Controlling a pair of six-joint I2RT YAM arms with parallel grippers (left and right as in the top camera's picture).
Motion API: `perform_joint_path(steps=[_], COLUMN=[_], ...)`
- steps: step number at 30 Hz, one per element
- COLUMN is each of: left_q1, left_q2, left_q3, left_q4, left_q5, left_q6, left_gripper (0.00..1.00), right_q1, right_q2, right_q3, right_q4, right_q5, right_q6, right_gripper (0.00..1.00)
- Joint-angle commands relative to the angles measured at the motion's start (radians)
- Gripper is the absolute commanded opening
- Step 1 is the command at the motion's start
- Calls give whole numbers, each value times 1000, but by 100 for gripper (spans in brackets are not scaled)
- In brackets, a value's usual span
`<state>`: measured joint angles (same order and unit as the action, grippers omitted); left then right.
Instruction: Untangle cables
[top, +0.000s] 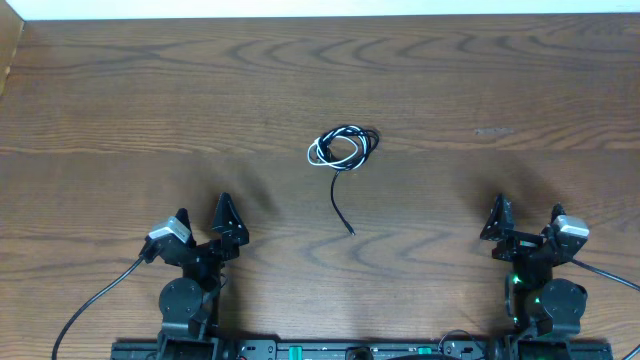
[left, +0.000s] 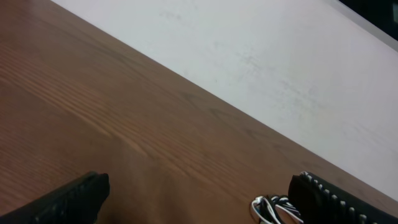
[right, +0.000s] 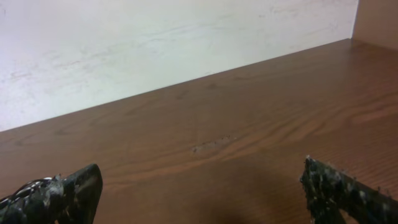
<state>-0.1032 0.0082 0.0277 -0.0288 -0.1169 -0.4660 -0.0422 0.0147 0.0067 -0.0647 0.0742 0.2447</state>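
Observation:
A small knot of cables (top: 343, 147), thin black cords looped with one thin white cord, lies at the middle of the wooden table. One black tail (top: 341, 205) trails toward the front. My left gripper (top: 204, 220) is open and empty at the front left, far from the knot. My right gripper (top: 525, 217) is open and empty at the front right. The left wrist view shows the knot (left: 273, 208) just inside its right finger, between the open fingers (left: 199, 196). The right wrist view shows a bit of the knot (right: 28, 186) behind its left finger, outside the open fingers (right: 202, 186).
The wooden table (top: 150, 110) spreads around the knot. A white wall or surface (top: 320, 8) runs along the table's far edge. Thick black arm wires (top: 95, 300) run off the front left and front right.

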Motion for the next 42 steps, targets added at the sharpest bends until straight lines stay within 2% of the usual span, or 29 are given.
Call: perform_joint_path(steps=[1, 10, 20, 22, 23, 25, 29, 34, 37, 38, 42], left_q1=[-5, -5, -5, -5, -5, -5, -5, -5, -5, -5, -5], left_q2=[-4, -4, -4, -2, -2, -1, 16, 92, 193, 271, 447], left_q3=[-24, -24, -23, -22, -17, 0, 101, 332, 528, 654, 911], left_q4=[-30, -30, -34, -39, -37, -55, -230, -511, -655, -739, -915], left_q5=[-30, -29, -14, 71, 159, 225, 286, 290, 294, 304, 398], left_q6=[21, 21, 21, 21, 21, 21, 20, 26, 76, 82, 126], left_gripper=[98, 98, 98, 98, 98, 98, 98, 98, 98, 98, 98], right_q1=[4, 24, 182, 188, 188, 188, 188, 188, 188, 188, 188], right_q2=[-9, -9, -10, -10, -10, -10, -10, -10, -10, -10, -10], right_q3=[-1, -2, -2, -2, -2, -2, -2, -2, -2, -2, -2], right_q4=[-5, -6, -6, -6, -6, -6, -6, -6, -6, -6, -6], right_q5=[-6, -6, -6, -6, -6, -6, -6, -6, -6, -6, -6], right_q6=[-7, -7, -7, -7, -7, -7, -7, -6, -7, -7, -7], right_gripper=[99, 99, 99, 99, 99, 99, 99, 99, 99, 99, 99])
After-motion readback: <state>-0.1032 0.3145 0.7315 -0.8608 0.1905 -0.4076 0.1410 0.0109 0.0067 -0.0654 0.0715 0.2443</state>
